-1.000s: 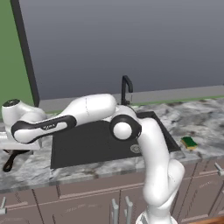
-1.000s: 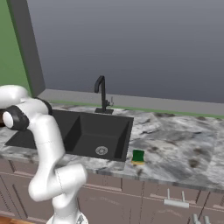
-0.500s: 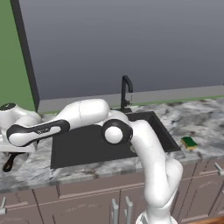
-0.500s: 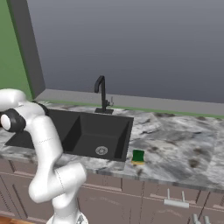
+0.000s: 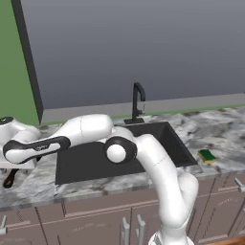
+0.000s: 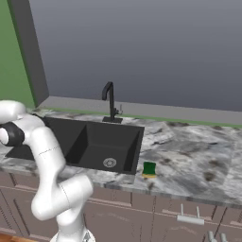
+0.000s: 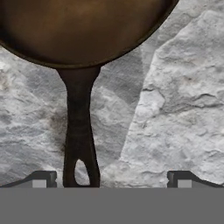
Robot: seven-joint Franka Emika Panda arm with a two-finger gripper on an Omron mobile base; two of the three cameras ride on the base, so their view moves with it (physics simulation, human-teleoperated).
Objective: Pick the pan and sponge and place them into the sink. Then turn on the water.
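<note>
The gripper (image 7: 111,179) is spread fully wide and holds nothing; its two dark fingertips (image 7: 40,178) stand at roughly 8 and 4 o'clock in the hand view, low over the marble counter (image 7: 175,109). The pan's handle (image 7: 79,135) runs up from about 6 o'clock, nearer the tip at 8 o'clock than the other, so the jaws straddle it off-centre.

The pan (image 7: 78,26) fills 12 o'clock of that view, its brown inside facing the camera. In the left base view the handle end (image 5: 9,178) pokes out at 8 o'clock, under the arm's hand, on the counter left of the sink (image 5: 95,160).

The step in hand looks like the grasp on the handle. To do it well, I would shift the hand a little toward the handle so it sits midway between the tips, keep the jaws square across it, come down until the pads are beside the handle, then close. Gripping near the bowl should limit sagging.

The sponge (image 6: 149,168) lies on the counter just right of the sink, at 4 o'clock from the drain (image 6: 109,162). The faucet (image 6: 110,100) runs dry.
</note>
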